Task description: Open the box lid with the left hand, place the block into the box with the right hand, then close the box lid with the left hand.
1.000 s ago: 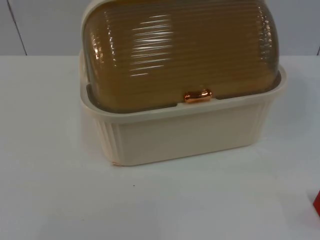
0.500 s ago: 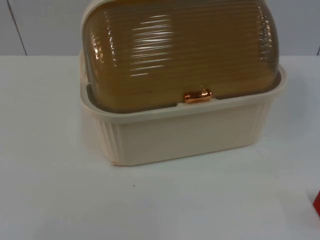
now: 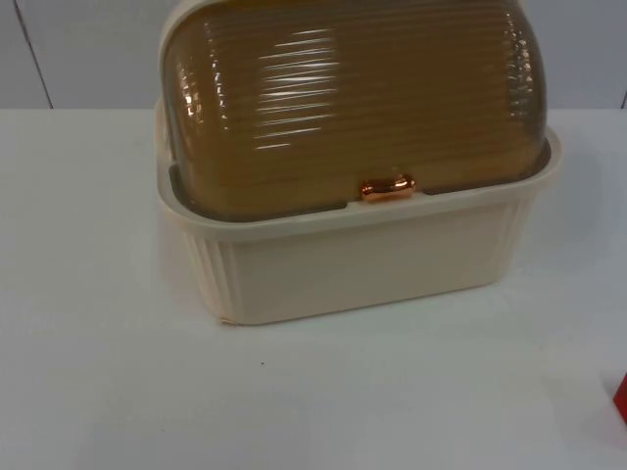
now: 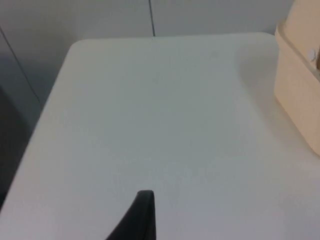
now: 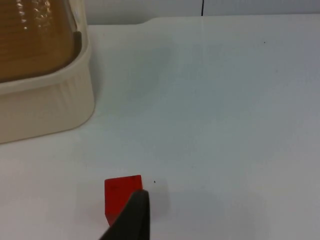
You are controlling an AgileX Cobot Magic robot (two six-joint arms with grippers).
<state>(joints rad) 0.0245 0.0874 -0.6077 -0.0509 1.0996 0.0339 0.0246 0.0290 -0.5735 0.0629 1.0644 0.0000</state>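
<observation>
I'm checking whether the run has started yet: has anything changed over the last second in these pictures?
Nothing visibly changed. In the top view the cream box stands as before with its amber lid shut and the copper handle at the front rim, and the red block lies at the same spot on the table.

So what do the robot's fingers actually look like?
Little of them shows: the left gripper's fingertip is a plain black, smooth prong, narrow with a blunt squared end. The right gripper's fingertip looks the same, dark and unmarked.
</observation>
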